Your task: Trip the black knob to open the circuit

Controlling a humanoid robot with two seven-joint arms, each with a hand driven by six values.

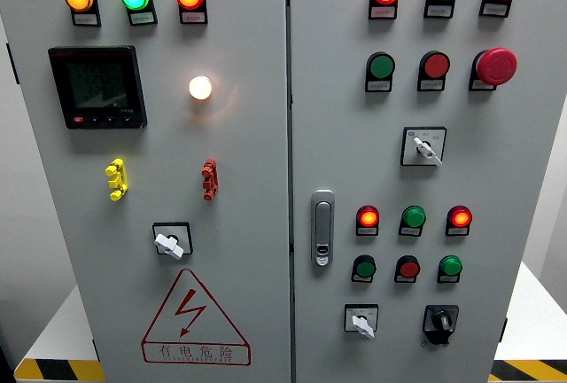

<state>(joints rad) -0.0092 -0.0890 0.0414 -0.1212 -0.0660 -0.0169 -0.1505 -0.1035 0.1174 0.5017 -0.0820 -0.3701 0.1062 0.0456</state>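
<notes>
Black knob (440,322) sits at the lower right of the grey panel (239,223), just right of a white switch (361,322). We see neither hand, so we cannot tell their state. We should bring one hand in low on the right, pinch only that knob, and twist without brushing its neighbour.

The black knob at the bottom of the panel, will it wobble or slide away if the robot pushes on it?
Probably not. The black knob sits on a square plate fixed to the grey cabinet door, so it should stay put and likely only twist. It looks like hard plastic, so probably stiff, not squishy. Its raised bar may give fingers something to grip. No robot hand is in view.
</notes>
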